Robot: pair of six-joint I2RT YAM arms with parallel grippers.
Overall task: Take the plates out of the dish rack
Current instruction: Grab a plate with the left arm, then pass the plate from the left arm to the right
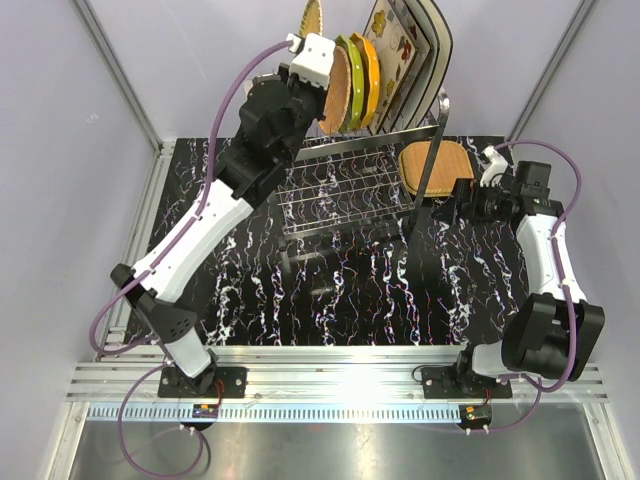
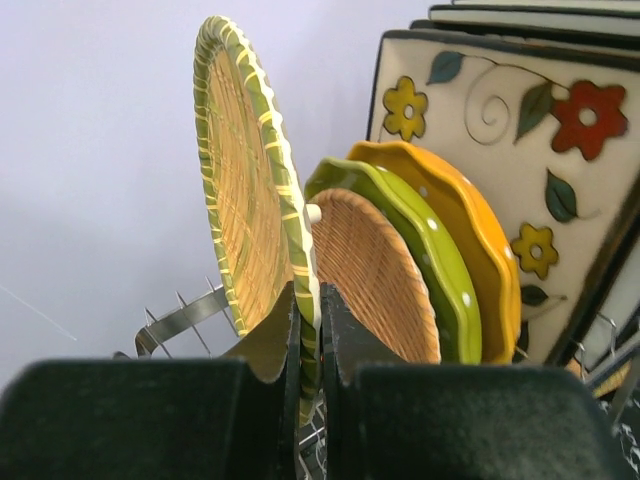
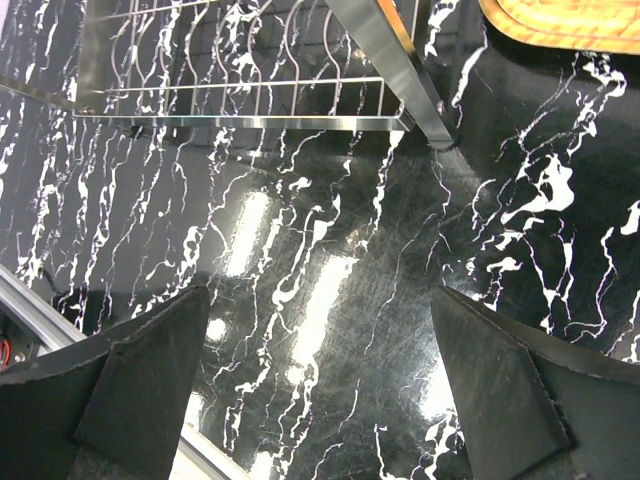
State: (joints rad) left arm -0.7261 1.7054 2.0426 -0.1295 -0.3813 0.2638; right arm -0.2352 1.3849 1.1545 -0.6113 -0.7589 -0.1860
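My left gripper is shut on the lower rim of a tan woven plate with a green striped rim, holding it upright above the left end of the dish rack. A smaller tan woven plate, a green scalloped plate, an orange scalloped plate and square cream flowered plates stand in the rack. Another tan woven plate lies on the table right of the rack. My right gripper is open and empty over the table beside it.
The rack's lower wire tier and a steel leg stand just ahead of the right gripper. The black marbled tabletop stretches to a metal rail at the near edge. Pale walls enclose the sides.
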